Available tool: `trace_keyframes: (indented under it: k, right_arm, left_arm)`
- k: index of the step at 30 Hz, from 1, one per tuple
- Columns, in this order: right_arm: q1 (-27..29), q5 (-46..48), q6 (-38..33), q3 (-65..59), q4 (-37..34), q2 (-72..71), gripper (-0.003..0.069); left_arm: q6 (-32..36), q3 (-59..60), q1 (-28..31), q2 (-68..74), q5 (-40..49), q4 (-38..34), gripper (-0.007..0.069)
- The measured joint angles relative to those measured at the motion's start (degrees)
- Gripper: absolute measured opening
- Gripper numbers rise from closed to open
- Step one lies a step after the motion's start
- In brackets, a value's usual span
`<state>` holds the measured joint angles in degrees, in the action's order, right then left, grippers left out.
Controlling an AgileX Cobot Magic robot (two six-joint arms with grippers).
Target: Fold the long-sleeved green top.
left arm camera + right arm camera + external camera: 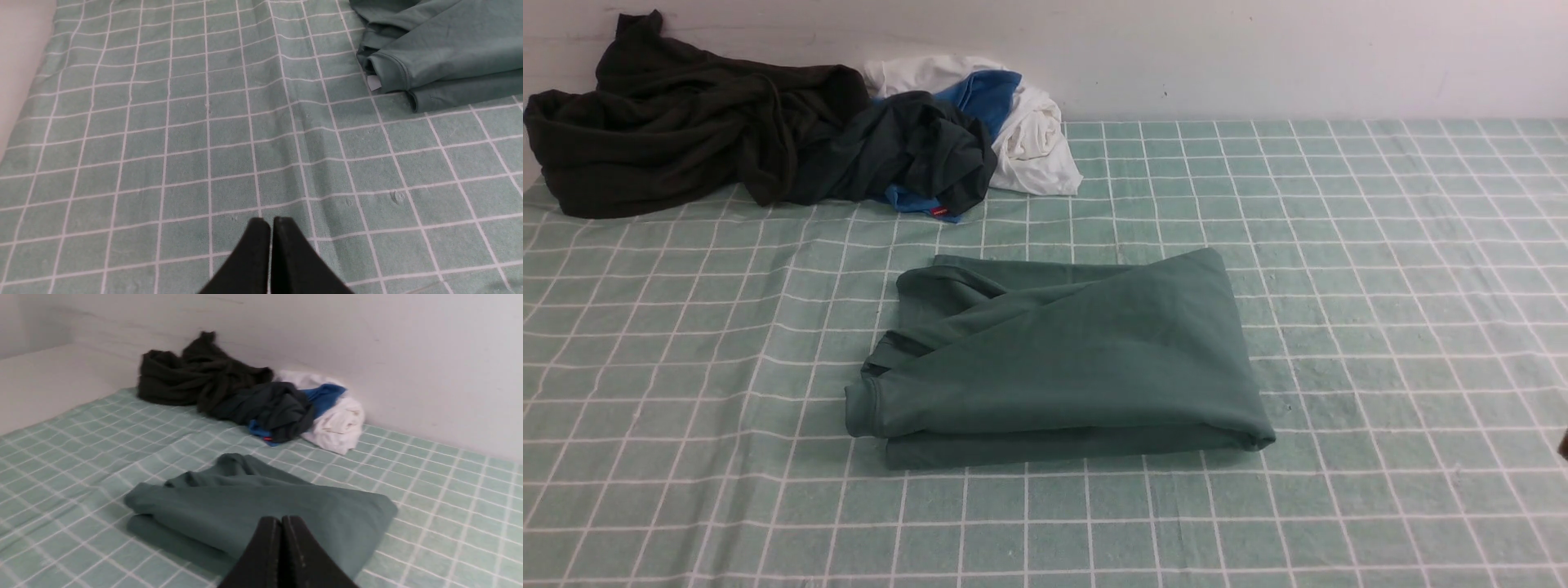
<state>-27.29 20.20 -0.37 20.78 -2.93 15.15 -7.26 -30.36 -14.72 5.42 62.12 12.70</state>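
Observation:
The green long-sleeved top (1062,359) lies folded into a thick bundle in the middle of the checked cloth, a cuffed sleeve end on its left side. It shows in the left wrist view (441,53) with a small white label at its edge, and in the right wrist view (253,506). My left gripper (269,222) is shut and empty above bare cloth, apart from the top. My right gripper (281,520) is shut and empty, raised above the table with the top beyond its tips. Neither gripper shows in the front view, apart from a dark sliver at the right edge.
A pile of clothes lies at the back left by the wall: a big black-brown garment (678,122), a very dark green one with a red tag (915,155), blue and white ones (1029,131). The green-and-white checked cloth (1380,286) covers the table.

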Motion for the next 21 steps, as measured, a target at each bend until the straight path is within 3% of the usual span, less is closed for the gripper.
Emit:
trace_keyframes:
  k: [8,12,21]
  right_arm:
    - [23.39,-8.41,2.76,-18.34,0.07,-12.37,-0.0014]
    - [30.43,-7.52,5.0,-22.32,0.66,-15.51,-0.0014]
    - [32.56,-0.29,5.83,-22.21,4.54,-15.76,-0.0014]
  left_arm:
    - [-0.35,0.0,0.0,0.0,0.0,0.0,-0.0003]
    - [-0.35,0.0,0.0,0.0,0.0,0.0,-0.0003]
    - [-0.4,0.0,0.0,0.0,0.0,0.0,-0.0003]
